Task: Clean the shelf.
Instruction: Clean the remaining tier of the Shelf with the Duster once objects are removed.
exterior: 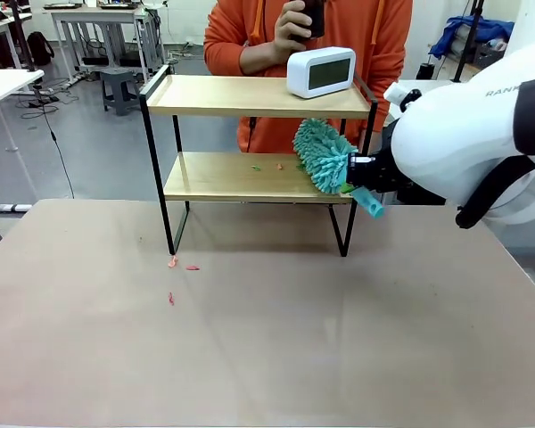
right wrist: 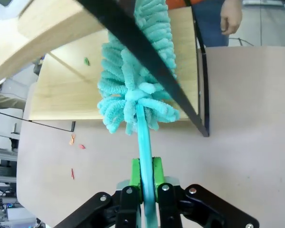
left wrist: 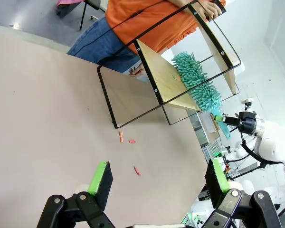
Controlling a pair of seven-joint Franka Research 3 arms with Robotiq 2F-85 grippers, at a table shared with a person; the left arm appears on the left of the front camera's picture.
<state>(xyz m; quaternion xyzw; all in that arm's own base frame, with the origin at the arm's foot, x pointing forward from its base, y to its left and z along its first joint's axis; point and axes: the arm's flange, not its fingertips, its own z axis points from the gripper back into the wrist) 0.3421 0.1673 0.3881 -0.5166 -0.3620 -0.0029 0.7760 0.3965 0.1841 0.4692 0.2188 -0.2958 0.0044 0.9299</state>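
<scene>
Front cam: the shelf [exterior: 250, 96] sat at the far side of the worktop [exterior: 267, 357], with a teal duster [exterior: 321, 153] on the right end of its lower board. Left wrist cam: the left claw [left wrist: 159, 173] hung wide open and empty. Right wrist cam: the right claw [right wrist: 146, 173] was clenched on the duster's handle.

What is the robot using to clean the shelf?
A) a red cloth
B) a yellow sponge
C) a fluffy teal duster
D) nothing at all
C: the right arm's fingers are shut on the handle of the fluffy teal duster, and its head reaches in over the lower board of the shelf.
</scene>
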